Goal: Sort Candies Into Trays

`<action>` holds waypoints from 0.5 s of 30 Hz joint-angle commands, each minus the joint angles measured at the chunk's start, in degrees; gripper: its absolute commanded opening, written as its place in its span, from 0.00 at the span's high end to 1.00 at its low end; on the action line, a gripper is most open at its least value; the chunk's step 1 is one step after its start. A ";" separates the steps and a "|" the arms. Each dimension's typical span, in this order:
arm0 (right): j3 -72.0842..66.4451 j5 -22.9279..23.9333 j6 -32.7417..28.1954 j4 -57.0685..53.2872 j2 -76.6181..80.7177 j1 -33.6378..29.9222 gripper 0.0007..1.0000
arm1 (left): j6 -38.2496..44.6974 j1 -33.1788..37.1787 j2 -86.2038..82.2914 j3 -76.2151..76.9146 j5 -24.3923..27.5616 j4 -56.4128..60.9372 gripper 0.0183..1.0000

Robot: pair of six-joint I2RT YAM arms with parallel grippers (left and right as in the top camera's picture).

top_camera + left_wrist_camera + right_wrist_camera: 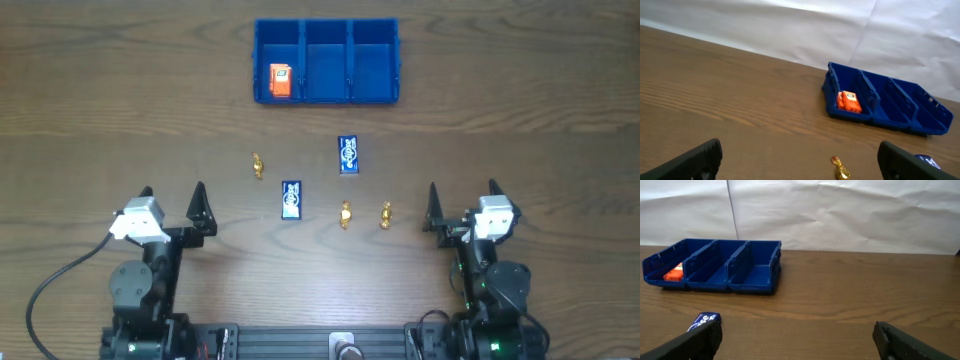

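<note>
Two orange candies lie in the left compartment of the blue tray (328, 98); its other two compartments hold nothing. Two blue-wrapped candies (348, 155) and three gold candies (345, 214) lie loose on the table (540, 120) between the tray and me. I judge the sorting barely begun. Next I should reach for a near piece and close squarely on its small wrapper. My left gripper (173, 195) and right gripper (463, 195) sit raised near my bases, jaws spread wide, holding nothing.

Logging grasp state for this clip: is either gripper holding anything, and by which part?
Nothing is held. The left gripper and the right gripper are both open and empty above the wooden table.
</note>
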 commanded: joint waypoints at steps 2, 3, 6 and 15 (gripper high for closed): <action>-0.17 -0.09 -0.68 -0.17 -0.22 -0.28 0.00 | 1.22 0.22 -0.55 -0.81 0.50 -2.54 0.00; -0.17 -0.09 -0.68 -0.17 -0.22 -0.28 0.00 | 1.22 0.22 -0.55 -0.81 0.50 -2.54 0.00; -0.17 -0.07 -0.68 -0.17 -0.22 -0.28 0.00 | 1.22 0.22 -0.55 -0.81 0.50 -2.54 0.00; -0.17 0.76 -0.20 2.75 -0.22 -0.26 0.00 | 1.22 0.22 -0.55 -0.81 0.50 -2.54 0.00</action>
